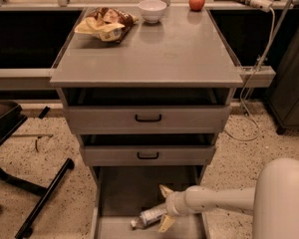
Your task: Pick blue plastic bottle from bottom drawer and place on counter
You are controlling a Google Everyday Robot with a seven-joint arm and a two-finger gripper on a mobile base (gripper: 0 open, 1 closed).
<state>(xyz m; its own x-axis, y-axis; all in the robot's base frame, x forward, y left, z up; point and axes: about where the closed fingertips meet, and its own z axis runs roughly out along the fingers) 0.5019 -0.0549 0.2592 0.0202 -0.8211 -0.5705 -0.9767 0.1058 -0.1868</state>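
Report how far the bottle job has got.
Done: the bottom drawer stands open and the end effector is down inside it. In hand: its fingers are spread either side of the blue plastic bottle, which lies on the drawer floor. Left: grip, lift, set it on the counter.
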